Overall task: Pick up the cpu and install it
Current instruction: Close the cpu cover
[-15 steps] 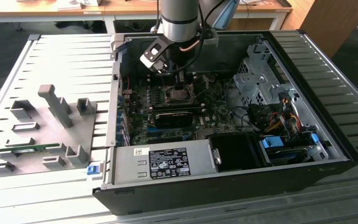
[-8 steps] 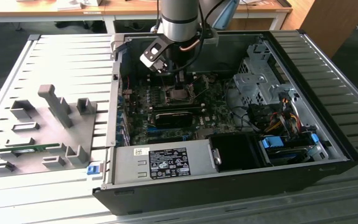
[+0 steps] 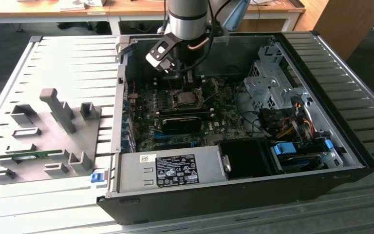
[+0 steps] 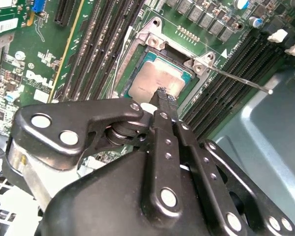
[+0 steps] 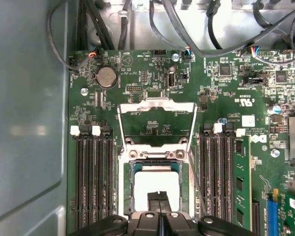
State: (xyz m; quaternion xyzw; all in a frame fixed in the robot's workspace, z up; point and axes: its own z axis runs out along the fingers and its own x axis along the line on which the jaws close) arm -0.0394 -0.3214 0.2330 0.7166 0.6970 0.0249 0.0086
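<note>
cpu [image 5: 155,181] is lying flat inside the socket [image 5: 185,155], lid up, not in any grasp. gripper [image 5: 159,197] sits right over the cpu's edge, jaws clenched together on nothing.

Socket's hinged frame [image 5: 156,115] is swung open, on the side of the socket away from the fingers. Release lever [image 4: 241,81] sticks out from a socket corner across the memory slots [image 4: 221,93]; more slots flank the socket's other side.

Seating, my read: the chip wants to sit square within the socket walls with an even rim gap all round. No side load; any press should go straight down and light.

Can't tell:
- whether the fingertips [image 4: 162,96] actually touch the lid or hover just above it
- cpu edge beneath the fingers: covered in both wrist views
- corner mark and notches: lid is washed out by glare in the first wrist view
</note>
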